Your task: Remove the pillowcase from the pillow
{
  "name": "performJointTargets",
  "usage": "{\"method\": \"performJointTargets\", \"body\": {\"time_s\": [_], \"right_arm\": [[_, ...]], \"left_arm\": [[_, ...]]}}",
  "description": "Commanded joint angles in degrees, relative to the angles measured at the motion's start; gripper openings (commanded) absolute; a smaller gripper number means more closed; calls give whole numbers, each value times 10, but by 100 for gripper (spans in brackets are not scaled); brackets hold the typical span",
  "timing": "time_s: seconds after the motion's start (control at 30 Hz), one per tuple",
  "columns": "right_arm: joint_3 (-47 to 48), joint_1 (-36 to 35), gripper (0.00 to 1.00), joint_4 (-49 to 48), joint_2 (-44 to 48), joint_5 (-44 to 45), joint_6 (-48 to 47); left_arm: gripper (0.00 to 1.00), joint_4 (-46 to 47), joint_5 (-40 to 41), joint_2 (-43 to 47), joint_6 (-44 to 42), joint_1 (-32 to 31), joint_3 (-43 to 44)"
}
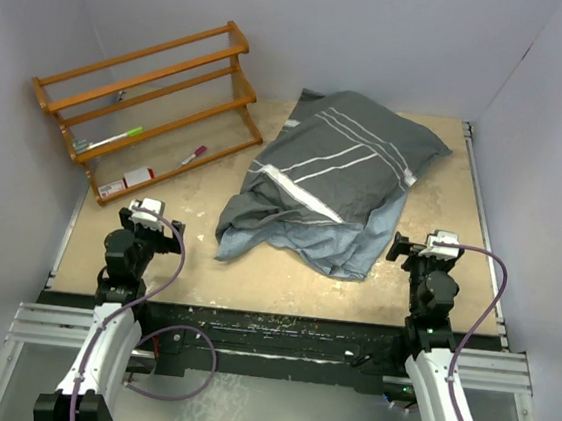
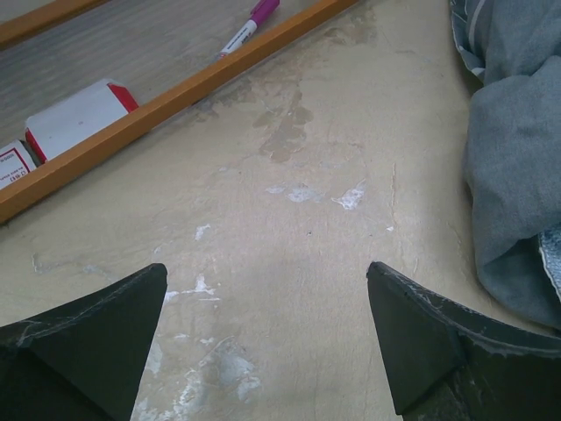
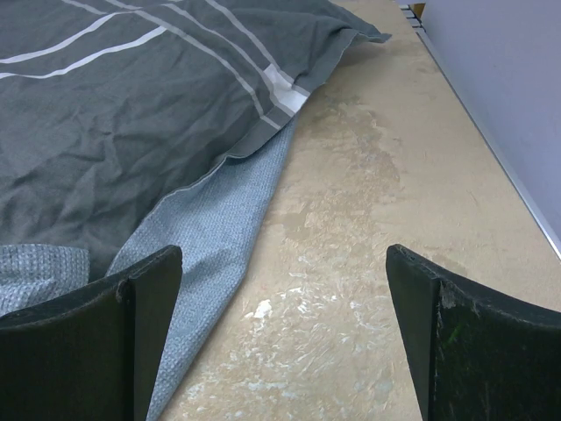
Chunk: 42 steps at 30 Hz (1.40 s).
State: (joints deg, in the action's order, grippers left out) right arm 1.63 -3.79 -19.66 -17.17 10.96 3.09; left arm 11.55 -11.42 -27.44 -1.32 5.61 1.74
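Observation:
The pillowcase (image 1: 335, 171), dark grey with thin white stripes, lies bulging in the middle and back of the table, its lighter blue-grey inner side spilled out at the near end (image 1: 343, 242). The cream pillow is hidden inside it. The pillowcase also shows in the right wrist view (image 3: 131, 114) and at the right edge of the left wrist view (image 2: 517, 175). My left gripper (image 1: 149, 219) is open and empty at the near left, apart from the fabric. My right gripper (image 1: 428, 248) is open and empty at the near right, just right of the blue-grey flap (image 3: 219, 237).
A wooden rack (image 1: 146, 106) lies at the back left with pens and a small red-and-white box (image 2: 74, 118) on it. White walls close the table on the left, back and right. A metal rail (image 1: 483, 202) runs along the right edge.

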Motion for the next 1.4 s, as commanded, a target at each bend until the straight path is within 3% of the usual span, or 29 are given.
{"method": "performJointTargets", "body": {"time_s": [0.0,0.5,0.57,0.63,0.8,0.93,1.03,1.07,1.13,1.23,1.3,1.37], "right_arm": [[4,0,100,-24,4,9,2],[4,0,100,-27,0,10,3],[5,0,100,-24,1,13,4],[19,0,100,-22,7,72,2],[140,0,100,42,-91,73,23],[257,0,100,110,-167,79,209],[314,0,100,147,-233,-13,303],[317,0,100,136,-255,-77,303],[337,0,100,145,-301,-260,206],[350,5,100,106,-347,-354,298],[388,6,100,108,-363,-348,375],[458,7,100,224,-385,-311,413]], "left_arm": [[99,27,-11,7,-10,1,15],[99,29,-10,5,-10,1,15],[99,25,-55,6,-28,1,17],[99,22,-91,9,-37,1,28],[99,-161,-183,-122,-99,1,252],[99,-359,-219,-235,-167,2,447],[99,-479,-247,-270,-221,2,534],[99,-506,-259,-275,-238,2,552],[99,-552,-293,-279,-263,2,575],[99,-606,-325,-285,-282,1,601],[99,-617,-328,-284,-292,1,604],[99,-609,-322,-281,-296,2,600]]}}
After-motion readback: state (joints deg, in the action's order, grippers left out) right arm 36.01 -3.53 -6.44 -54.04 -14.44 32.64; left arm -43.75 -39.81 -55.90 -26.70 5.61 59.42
